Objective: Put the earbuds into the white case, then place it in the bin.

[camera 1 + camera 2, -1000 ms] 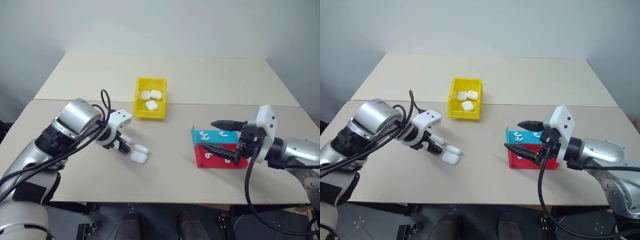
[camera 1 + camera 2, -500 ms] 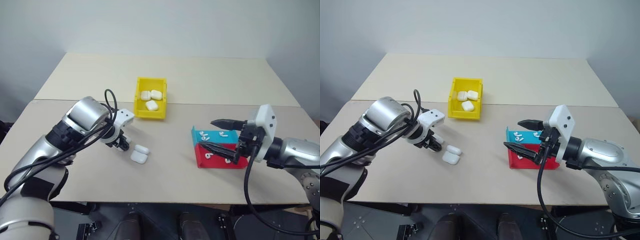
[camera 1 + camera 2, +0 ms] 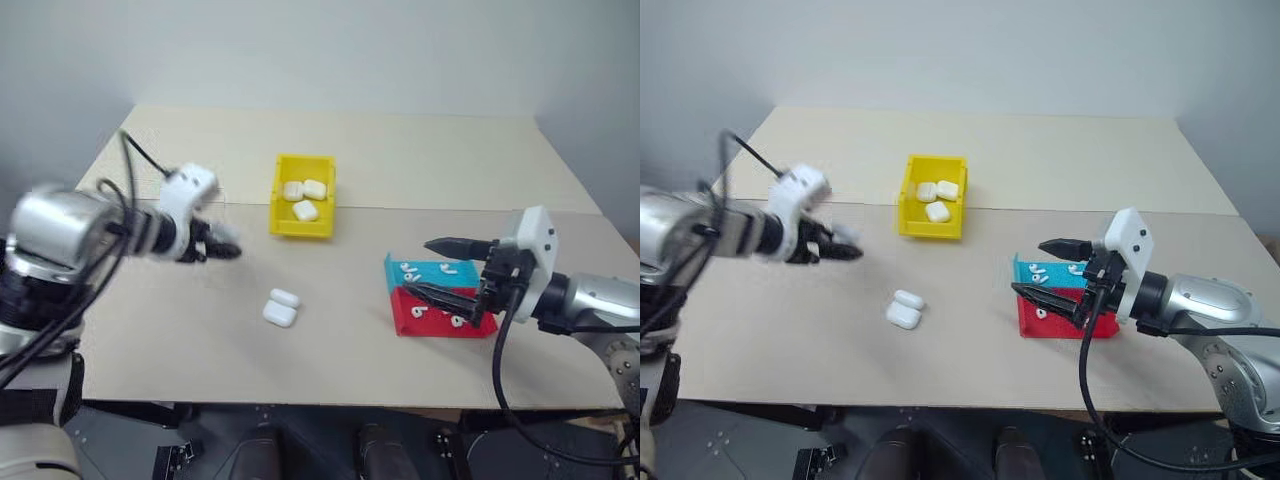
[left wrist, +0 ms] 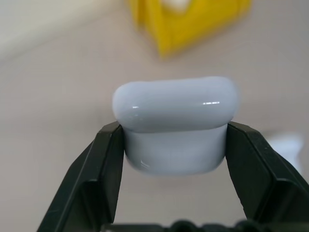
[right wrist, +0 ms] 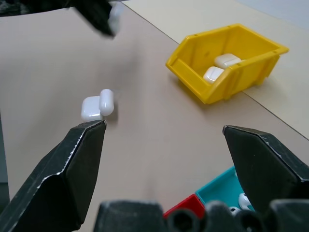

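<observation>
My left gripper (image 3: pixel 222 248) is shut on a glossy white case (image 4: pixel 176 125) and holds it in the air left of the yellow bin (image 3: pixel 300 228). The case sits upright between the two black fingers (image 4: pixel 101 169). Three more white cases lie inside the bin. Two further white cases (image 3: pixel 280 307) lie side by side on the table in front of the bin. Tiny white earbuds (image 3: pixel 408 268) lie in the blue tray (image 3: pixel 462 272) and in the red tray (image 3: pixel 440 326). My right gripper (image 3: pixel 420 267) hangs open over those trays with nothing between its fingers.
The table is two beige boards with a seam (image 3: pixel 450 209) running across behind the trays. Bare tabletop lies between the loose cases and the trays. The front edge is close below the red tray.
The left gripper has shut on a white case and risen up and to the left, away from the two cases on the table. The right arm has kept still.
</observation>
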Available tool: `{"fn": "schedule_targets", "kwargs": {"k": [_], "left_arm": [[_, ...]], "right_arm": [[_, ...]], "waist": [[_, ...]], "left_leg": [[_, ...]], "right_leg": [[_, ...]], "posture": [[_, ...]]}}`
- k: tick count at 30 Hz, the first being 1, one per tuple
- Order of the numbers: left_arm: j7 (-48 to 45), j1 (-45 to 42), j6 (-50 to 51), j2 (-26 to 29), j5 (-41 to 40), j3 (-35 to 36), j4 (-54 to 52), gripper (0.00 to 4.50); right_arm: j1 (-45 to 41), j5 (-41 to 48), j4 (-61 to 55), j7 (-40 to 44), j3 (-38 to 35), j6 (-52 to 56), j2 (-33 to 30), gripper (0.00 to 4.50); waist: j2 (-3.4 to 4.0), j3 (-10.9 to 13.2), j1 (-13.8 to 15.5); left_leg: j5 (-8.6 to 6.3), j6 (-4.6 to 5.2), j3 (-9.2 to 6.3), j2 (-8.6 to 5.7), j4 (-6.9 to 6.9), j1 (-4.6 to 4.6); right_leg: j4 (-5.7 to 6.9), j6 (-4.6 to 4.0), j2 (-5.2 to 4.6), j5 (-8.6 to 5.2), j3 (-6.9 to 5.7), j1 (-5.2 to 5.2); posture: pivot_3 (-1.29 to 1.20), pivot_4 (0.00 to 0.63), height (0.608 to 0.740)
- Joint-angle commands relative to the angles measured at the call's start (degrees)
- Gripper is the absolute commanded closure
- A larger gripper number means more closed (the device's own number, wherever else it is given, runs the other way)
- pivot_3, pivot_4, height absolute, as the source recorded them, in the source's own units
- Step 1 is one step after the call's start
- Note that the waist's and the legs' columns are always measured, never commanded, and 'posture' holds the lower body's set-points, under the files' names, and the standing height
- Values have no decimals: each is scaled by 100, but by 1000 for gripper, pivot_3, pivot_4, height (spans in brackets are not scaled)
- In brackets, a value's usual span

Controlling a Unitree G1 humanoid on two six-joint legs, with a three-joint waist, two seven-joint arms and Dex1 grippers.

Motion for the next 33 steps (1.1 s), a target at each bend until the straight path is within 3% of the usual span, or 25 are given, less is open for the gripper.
{"fn": "schedule_targets", "kwargs": {"k": [1,3,5,13,17,20,28,33], "left_arm": [[-181,561,-1697,-605,-12,786,-476,1681],[-582,897,-2716,-1530,-501,1257,-481,1681],[-1067,1058,-2969,-2006,-854,1173,-507,1681],[-3322,1262,-4550,-2533,-706,119,-212,1681],[-4061,1283,-4865,-2603,-847,-166,-161,1681],[-4250,1369,-4930,-2651,-937,-242,-234,1681],[-4327,1398,-5034,-2691,-906,-285,-251,1681],[-4237,1485,-5049,-2701,-857,-333,-345,1681]], "right_arm": [[-288,-170,176,271,-37,-68,-376,0],[-424,-598,330,679,295,-194,-891,0],[-693,-1020,456,971,750,-235,-1346,0],[-2306,-1942,826,2307,2610,109,-1869,0],[-2824,-2596,1281,2817,3462,-76,-1563,0],[-3043,-3130,1652,2962,3923,-234,-1303,855],[-3207,-4448,2353,3041,4649,-870,-844,855],[-3222,-4931,2763,3057,4728,-1184,-552,855]], "waist": [[0,0,1],[3,-2,21],[-1,0,24],[2,-1,-101],[2,-1,-114],[2,-1,-116],[2,-1,-114],[2,-1,-114]], "left_leg": [[0,0,0,0,0,2],[0,0,1,-1,0,0],[0,0,2,-1,4,-5],[0,0,5,0,2,2],[-1,1,4,0,3,-1],[-1,2,4,0,4,-2],[-1,2,3,0,5,-3],[-1,2,3,1,4,-3]], "right_leg": [[0,0,0,0,0,3],[-2,0,0,1,1,2],[-1,0,-1,2,-2,0],[0,0,2,2,9,-3],[-2,0,2,2,8,-4],[-1,0,2,2,8,-6],[0,0,2,2,8,-7],[0,0,3,2,7,-8]], "posture": [[0,150,740],[0,150,740],[0,150,740],[0,150,740],[0,150,740],[0,150,740],[0,150,740],[0,150,740]]}}
